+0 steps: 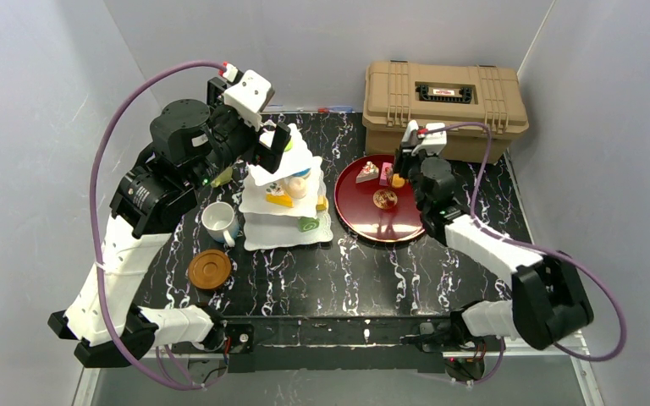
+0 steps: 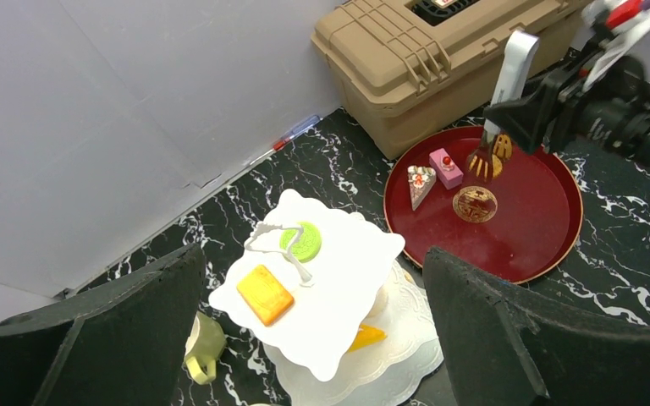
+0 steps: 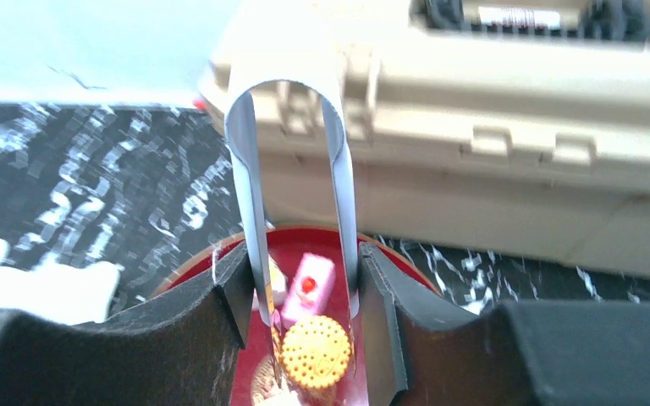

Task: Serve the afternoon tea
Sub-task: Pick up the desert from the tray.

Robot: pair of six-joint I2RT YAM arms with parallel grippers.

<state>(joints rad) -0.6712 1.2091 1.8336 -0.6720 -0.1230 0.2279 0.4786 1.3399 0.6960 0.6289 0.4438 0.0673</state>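
The white three-tier cake stand (image 1: 288, 222) stands left of centre, with a green round biscuit (image 2: 303, 242) and an orange rectangular pastry (image 2: 264, 294) on its top tier (image 2: 338, 279). My left gripper (image 2: 313, 334) hangs open above that tier, touching nothing. My right gripper (image 3: 300, 313) is shut on metal tongs (image 3: 245, 169), over the red tray (image 1: 347, 211). The tongs pinch a round golden biscuit (image 3: 315, 351). On the tray lie a pink cake (image 2: 446, 167), a triangular slice (image 2: 420, 184) and a brown round pastry (image 2: 475, 204). A white mug (image 1: 218, 222) and a brown coaster (image 1: 209, 268) sit left of the stand.
The tan ribbed case (image 1: 444, 106) stands at the back right, just behind the tray. A pale yellow-green mug (image 2: 205, 347) lies on the black marbled table behind the stand's left side. White walls close in the back and sides.
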